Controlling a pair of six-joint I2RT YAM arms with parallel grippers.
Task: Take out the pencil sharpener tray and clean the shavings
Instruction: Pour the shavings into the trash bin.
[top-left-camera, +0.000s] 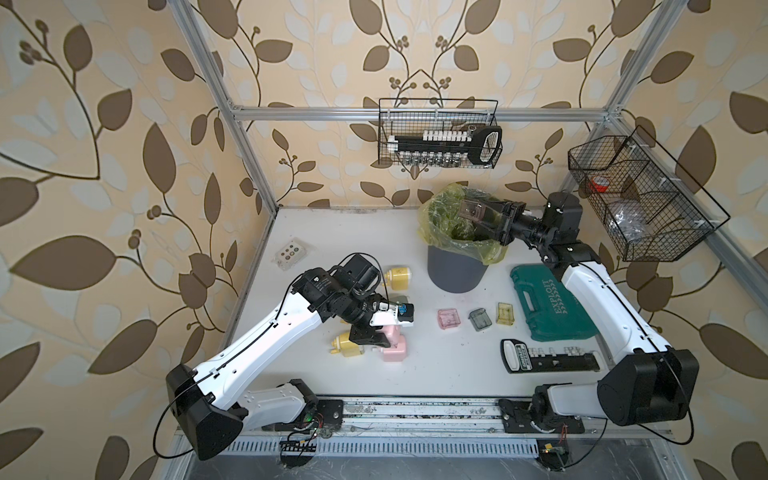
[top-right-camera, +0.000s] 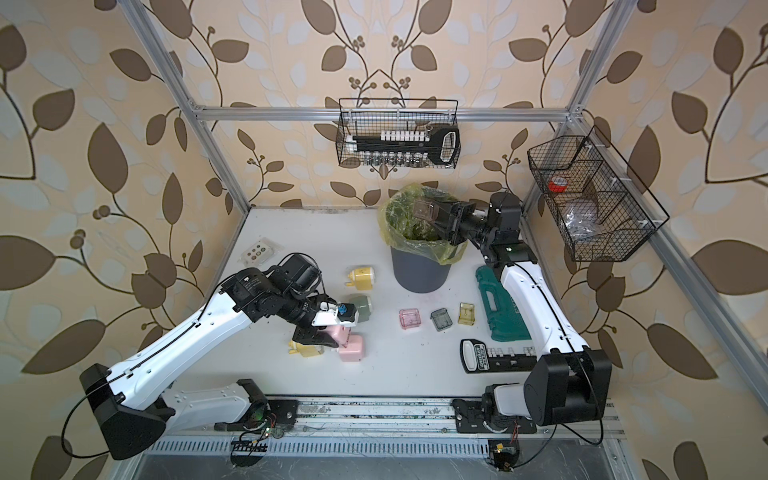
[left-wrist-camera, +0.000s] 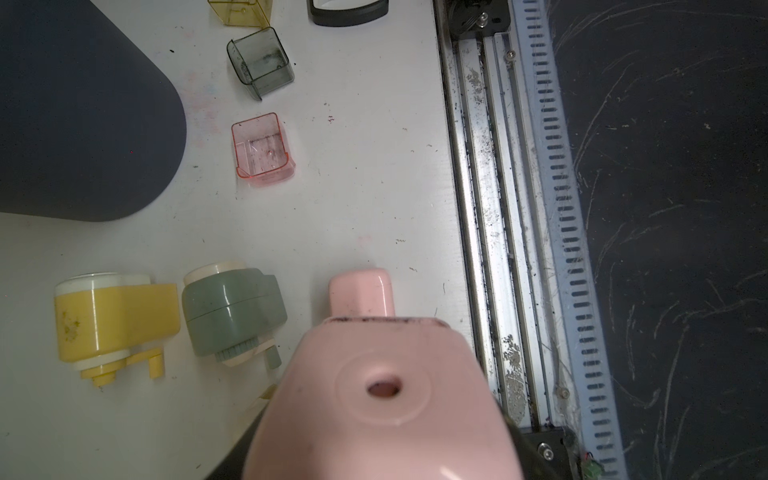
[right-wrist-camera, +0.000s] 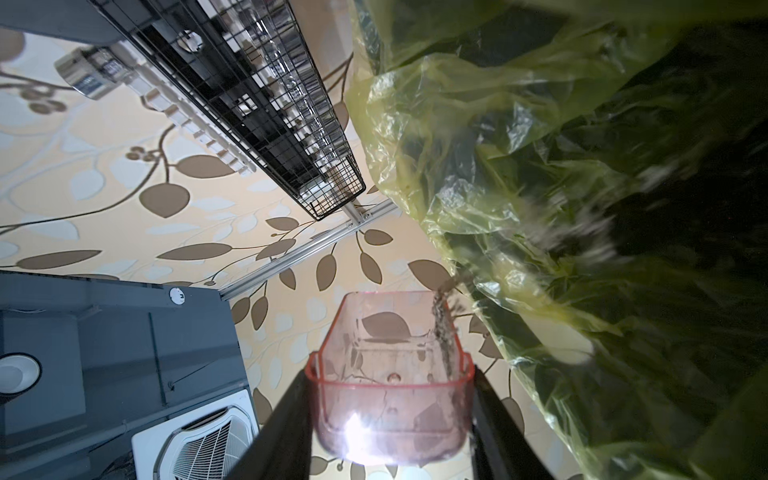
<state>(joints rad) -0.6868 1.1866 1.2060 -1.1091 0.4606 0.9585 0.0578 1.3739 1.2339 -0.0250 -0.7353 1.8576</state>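
Sharpener tray (right-wrist-camera: 390, 374) of pink-tinted clear plastic, pinched at its near end between the two fingers of the right pincer (top-left-camera: 484, 219) and hanging over the mouth of the yellow-green bag (top-left-camera: 436, 220) that lines the grey bin (top-left-camera: 453, 272) at the far middle of the table (top-left-camera: 374, 249). Its long axis runs straight out along the fingers, free end away from the wrist. The sharpener tray is rolled onto one side, so the shavings (right-wrist-camera: 441, 332) lie as a dark speckled streak along the long wall nearest the bag, and blurred flecks show past its lip against the plastic. Right arm: stretched forward along the right side of the table above a teal case (top-left-camera: 540, 307) lettered EXPLOIT, wrist bent inward toward the bin. Left arm: slanted forward and inward from its base, wrist bent down, the left pincer (top-left-camera: 380, 338) clamped on a pink sharpener (left-wrist-camera: 382, 407) whose pencil hole faces the wrist camera. Just beside it sit a second pink sharpener (top-left-camera: 395, 351), a yellow sharpener (top-left-camera: 347, 345) and a grey-green sharpener (left-wrist-camera: 232, 316). Between these and the case lie a pink tray (top-left-camera: 449, 319), a grey tray (top-left-camera: 480, 319) and a yellow tray (top-left-camera: 505, 313), each apart from the next. The label on the black socket rail (top-left-camera: 548, 359) is too small to read.
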